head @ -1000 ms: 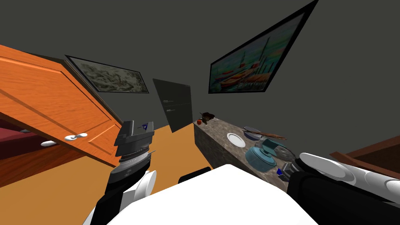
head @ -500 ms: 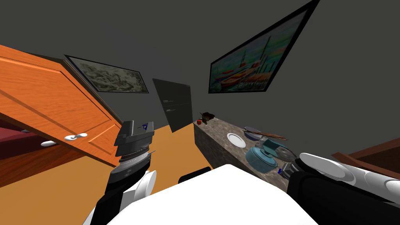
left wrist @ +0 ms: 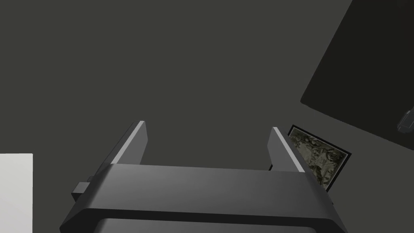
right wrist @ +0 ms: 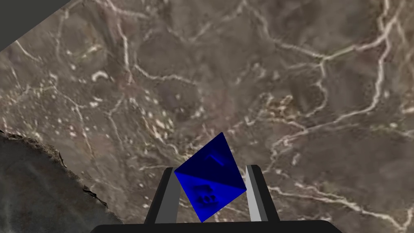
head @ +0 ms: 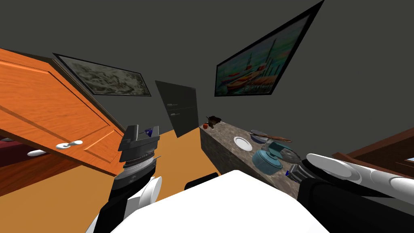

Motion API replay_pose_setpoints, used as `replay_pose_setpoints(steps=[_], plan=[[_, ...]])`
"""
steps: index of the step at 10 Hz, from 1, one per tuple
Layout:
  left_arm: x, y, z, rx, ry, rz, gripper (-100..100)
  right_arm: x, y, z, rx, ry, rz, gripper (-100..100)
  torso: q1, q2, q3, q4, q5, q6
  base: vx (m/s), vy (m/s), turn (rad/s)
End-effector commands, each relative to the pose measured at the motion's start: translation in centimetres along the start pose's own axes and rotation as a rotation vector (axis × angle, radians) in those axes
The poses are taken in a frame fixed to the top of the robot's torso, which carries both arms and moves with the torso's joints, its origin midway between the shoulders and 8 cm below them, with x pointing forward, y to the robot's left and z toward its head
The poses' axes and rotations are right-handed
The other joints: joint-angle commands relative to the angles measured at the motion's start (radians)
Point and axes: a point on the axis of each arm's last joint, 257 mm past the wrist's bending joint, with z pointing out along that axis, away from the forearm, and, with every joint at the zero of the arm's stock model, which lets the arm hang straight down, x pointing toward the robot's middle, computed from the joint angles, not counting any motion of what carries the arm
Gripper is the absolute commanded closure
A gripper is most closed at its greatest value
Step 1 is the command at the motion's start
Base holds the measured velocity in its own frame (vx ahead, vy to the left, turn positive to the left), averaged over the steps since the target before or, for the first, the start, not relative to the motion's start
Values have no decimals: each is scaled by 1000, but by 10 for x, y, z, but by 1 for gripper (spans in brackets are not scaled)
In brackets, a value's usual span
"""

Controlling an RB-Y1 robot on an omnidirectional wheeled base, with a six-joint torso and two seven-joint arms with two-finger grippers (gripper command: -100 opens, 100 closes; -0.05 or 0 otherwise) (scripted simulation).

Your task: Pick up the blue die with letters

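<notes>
My head view has shifted, so my body moved, and the die (right wrist: 210,188) stayed pinched in my right claw (right wrist: 212,168), with the table (right wrist: 283,81) behind it: the lift seems begun. Its long axis runs along the fingers, tip outward, slightly tilted. My left claw (left wrist: 208,126) is wide open and empty.

— What sort of place is this?
— A home: a framed boat painting (head: 250,75) on dark walls, a wooden door (head: 48,109), a stone tabletop (head: 225,132) carrying a plate (head: 243,143) and pot (head: 267,160)
</notes>
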Motion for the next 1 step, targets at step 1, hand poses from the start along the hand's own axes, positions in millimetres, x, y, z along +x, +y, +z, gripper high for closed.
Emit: replay_pose_setpoints(steps=[1], plan=[[0,0,0,0,0,0,0,0,0,0,0,0,0,0,0,0,0,0,0,0,0,0,0]])
